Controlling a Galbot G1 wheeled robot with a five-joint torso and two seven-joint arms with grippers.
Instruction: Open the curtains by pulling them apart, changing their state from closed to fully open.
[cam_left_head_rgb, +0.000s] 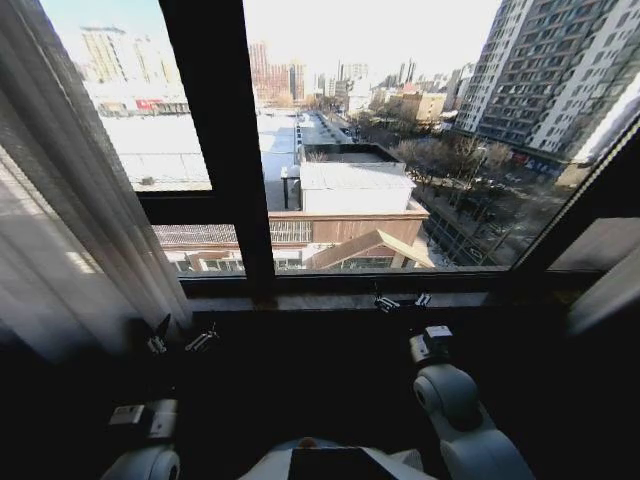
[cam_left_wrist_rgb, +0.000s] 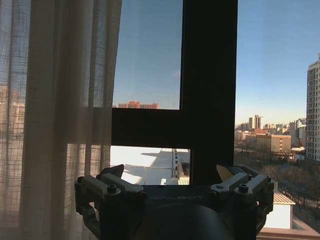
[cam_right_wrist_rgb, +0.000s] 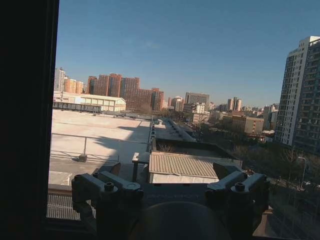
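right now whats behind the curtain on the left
Through the sheer left curtain, window light and faint building shapes show. Its thicker folds hide the rest, including the glass and frame there. Beside it the dark window frame is uncovered. The left gripper is open, holding nothing.

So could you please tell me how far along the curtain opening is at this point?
Mostly done, it seems: the left curtain is bunched at the window's left edge, and a pale panel sits at the far right, leaving the glass uncovered. Nothing is in hand: the left gripper and right gripper are open, holding no fabric. Whether the curtains could slide further is unclear.
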